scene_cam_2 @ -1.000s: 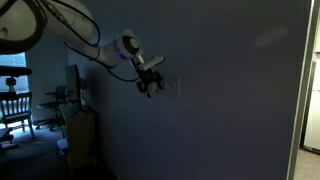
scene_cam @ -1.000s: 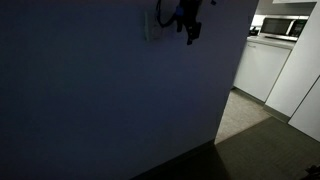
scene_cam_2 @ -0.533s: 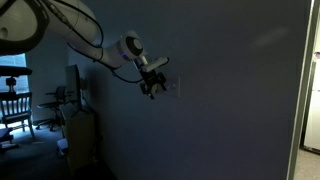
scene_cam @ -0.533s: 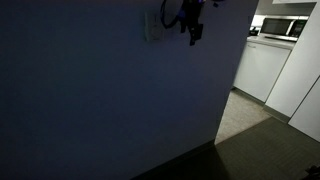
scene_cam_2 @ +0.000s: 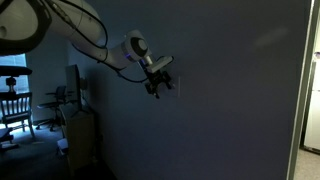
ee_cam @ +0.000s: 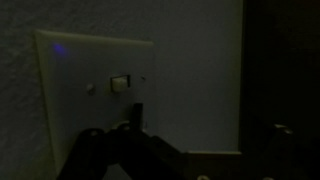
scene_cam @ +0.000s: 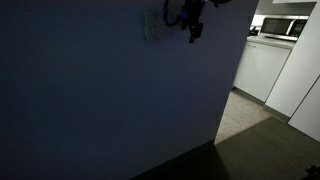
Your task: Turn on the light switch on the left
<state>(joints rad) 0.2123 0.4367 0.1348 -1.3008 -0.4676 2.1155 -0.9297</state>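
The room is dark. In the wrist view a wide white wall plate [ee_cam: 70, 110] fills the left side, with the small rocker of the light switch [ee_cam: 120, 83] near its middle. My gripper [ee_cam: 208, 122] faces the wall. Its left fingertip [ee_cam: 137, 112] stands just below the rocker and its dim right finger is far to the right, so the jaws look apart and hold nothing. In both exterior views the gripper [scene_cam: 193, 27] [scene_cam_2: 157, 84] is close to the plate [scene_cam: 152, 26] [scene_cam_2: 177, 87] on the wall.
The dark wall ends at a corner [scene_cam: 240, 70] beside a lit kitchen with white cabinets [scene_cam: 262, 68] and a microwave [scene_cam: 283, 28]. A chair [scene_cam_2: 14, 108] and a low stand [scene_cam_2: 80, 135] sit under the arm [scene_cam_2: 80, 30].
The gripper has moved a little at the same height, close to the wall plate. Nothing else has moved and the room stays dark.
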